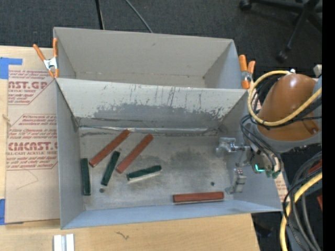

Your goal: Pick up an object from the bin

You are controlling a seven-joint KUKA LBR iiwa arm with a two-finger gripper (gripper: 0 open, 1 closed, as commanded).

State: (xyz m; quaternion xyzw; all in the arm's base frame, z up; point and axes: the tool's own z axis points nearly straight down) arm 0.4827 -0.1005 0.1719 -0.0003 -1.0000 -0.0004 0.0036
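My gripper [234, 165] hangs at the right side of the bin, close to the right wall. Its two metal fingers stand apart, one toward the back and one toward the front, with nothing between them, so it is open. A flat red-brown stick [198, 197] lies on the bin floor by the front wall, just left of and below the nearer fingertip, not touching it. Farther left a dark green stick with a pale edge [143, 173] lies on the floor.
In the left half of the bin lie two orange-brown sticks [109, 148] [134, 153] and two dark green sticks [110, 168] [85, 176], spread apart. The arm's orange dome and yellow cables sit over the bin's right rim.
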